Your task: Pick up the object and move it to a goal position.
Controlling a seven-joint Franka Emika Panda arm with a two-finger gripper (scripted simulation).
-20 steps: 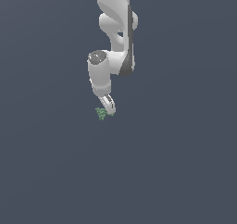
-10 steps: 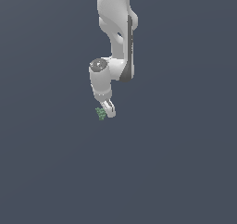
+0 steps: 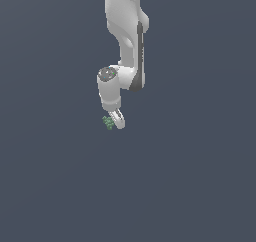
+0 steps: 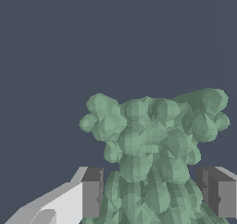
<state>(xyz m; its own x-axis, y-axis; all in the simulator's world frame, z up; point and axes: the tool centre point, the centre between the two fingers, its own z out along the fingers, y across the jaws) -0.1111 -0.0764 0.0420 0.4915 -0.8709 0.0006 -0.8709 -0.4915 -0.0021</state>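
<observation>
All around me I see only a flat, evenly lit, dark slate-blue ground (image 3: pixel 200 186), with no walls, furniture or windows showing anywhere.

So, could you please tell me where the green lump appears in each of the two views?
Exterior view: the green lump sits just below the arm's wrist, on the exterior view's left of the claw.
Wrist view: it fills the space between the two fingertips, bulging beyond them.
Shared landmark: the claw's fingers beside the lump.
</observation>
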